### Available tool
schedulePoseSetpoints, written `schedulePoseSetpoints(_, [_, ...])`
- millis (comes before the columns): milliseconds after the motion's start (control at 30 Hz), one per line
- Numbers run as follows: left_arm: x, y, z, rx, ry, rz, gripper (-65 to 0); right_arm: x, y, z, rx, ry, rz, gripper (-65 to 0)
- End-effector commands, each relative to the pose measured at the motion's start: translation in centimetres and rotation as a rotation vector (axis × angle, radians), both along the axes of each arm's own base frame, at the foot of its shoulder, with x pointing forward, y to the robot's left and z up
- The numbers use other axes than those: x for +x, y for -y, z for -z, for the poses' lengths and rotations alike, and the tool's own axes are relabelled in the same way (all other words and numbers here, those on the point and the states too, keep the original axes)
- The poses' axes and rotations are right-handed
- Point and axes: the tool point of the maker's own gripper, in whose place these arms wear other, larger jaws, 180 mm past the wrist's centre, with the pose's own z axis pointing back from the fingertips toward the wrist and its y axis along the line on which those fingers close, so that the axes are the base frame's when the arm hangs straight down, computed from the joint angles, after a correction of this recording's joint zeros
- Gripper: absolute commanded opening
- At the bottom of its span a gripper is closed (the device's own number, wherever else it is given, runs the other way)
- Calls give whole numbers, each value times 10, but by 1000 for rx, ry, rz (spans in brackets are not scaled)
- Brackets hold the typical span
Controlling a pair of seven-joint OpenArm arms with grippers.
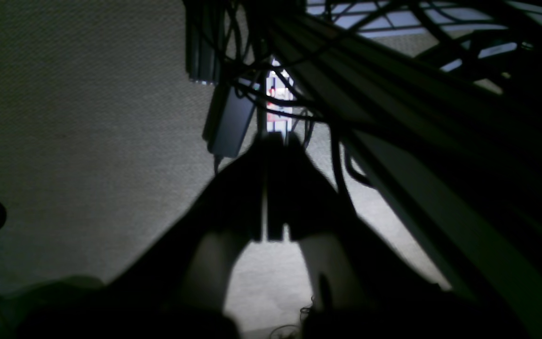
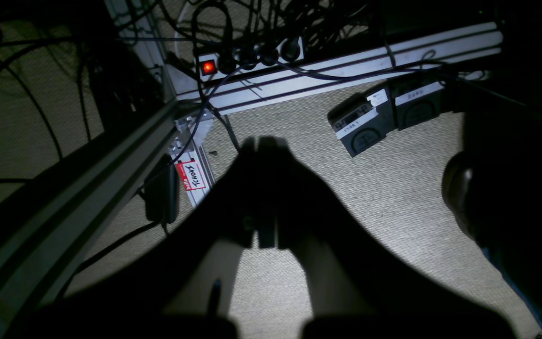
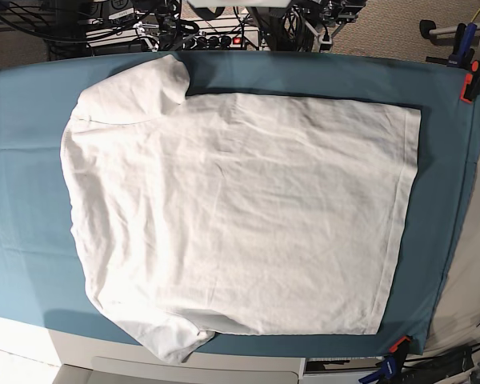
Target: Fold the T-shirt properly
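Note:
The white T-shirt [image 3: 232, 216] lies spread flat and wrinkled on the teal table cloth [image 3: 24, 176] in the base view, neck end to the left and hem to the right, with one sleeve at the top left and another at the bottom left. Both arms appear in part at the top edge of the base view. My left gripper [image 1: 275, 141] is shut, a dark silhouette hanging over carpet below the table. My right gripper [image 2: 261, 143] is shut too, also over carpet, holding nothing.
Cables and a power brick [image 1: 231, 122] hang by the aluminium frame [image 1: 440, 155]. A power strip with a red light [image 2: 208, 67] is on the frame, and two foot pedals [image 2: 384, 117] lie on the floor. Clamps [image 3: 468, 84] hold the cloth at the right edge.

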Motion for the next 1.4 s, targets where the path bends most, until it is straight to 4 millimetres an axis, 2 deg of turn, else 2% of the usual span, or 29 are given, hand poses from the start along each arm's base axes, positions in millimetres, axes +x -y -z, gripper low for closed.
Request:
schedulePoseSetpoints(0, [3,3,-1,-13,11,-3,-649,6,6,-2,-14,24,-2,-650])
schedulePoseSetpoints(1200, [5,4,-1,-13,14,-2,-649,7,6,-2,-15,30,-2,-650])
schedulePoseSetpoints(1367, [1,4,-4,-18,36,-2,-649,0,7,-2,-21,37,-4,-650])
